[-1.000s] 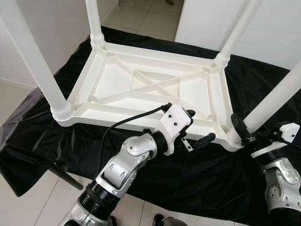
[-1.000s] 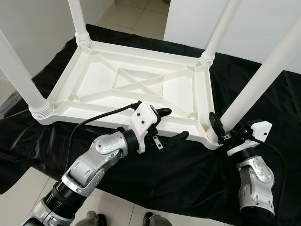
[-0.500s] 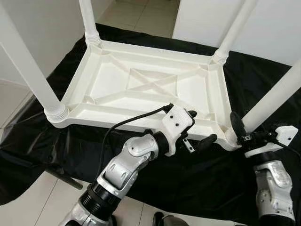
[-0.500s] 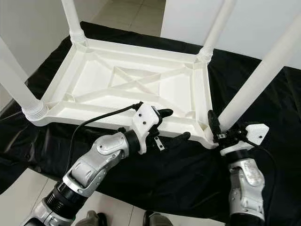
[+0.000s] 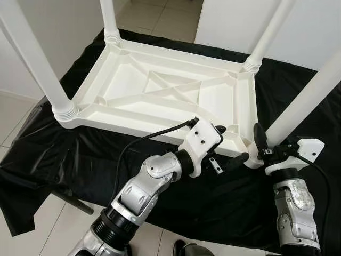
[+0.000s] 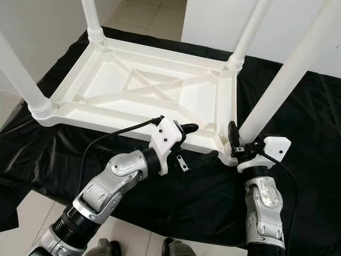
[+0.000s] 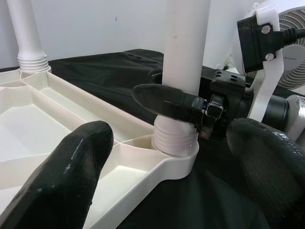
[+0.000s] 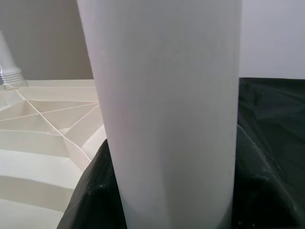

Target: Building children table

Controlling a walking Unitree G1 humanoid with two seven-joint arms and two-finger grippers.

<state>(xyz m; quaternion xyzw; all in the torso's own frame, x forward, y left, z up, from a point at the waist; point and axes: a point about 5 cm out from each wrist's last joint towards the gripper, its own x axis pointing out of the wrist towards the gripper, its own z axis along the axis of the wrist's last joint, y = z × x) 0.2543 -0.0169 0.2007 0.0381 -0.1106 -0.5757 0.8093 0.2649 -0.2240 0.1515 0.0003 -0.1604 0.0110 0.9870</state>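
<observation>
A white plastic children's table (image 5: pixel 160 96) lies upside down on a black cloth, with its legs pointing up. My right gripper (image 5: pixel 265 143) is shut on the near-right leg (image 5: pixel 303 101) just above its threaded base. In the left wrist view one of its black fingers (image 7: pixel 167 100) wraps round that leg. The same leg (image 8: pixel 167 109) stands close before the right wrist camera. My left gripper (image 5: pixel 228 144) is open and straddles the table's near rim beside that corner, one finger inside the rim and one outside, with nothing held.
The near-left leg (image 5: pixel 37 58), far-left leg (image 5: pixel 109 18) and far-right leg (image 5: pixel 266 32) rise steeply towards the camera. The black cloth (image 5: pixel 80 154) hangs over the front edge, above a tiled floor. White walls (image 5: pixel 224 21) stand behind.
The view has shifted, and the table now looks turned a little, its near-right corner closer to me. The right gripper stays shut on the leg and the left stays open at the rim.
</observation>
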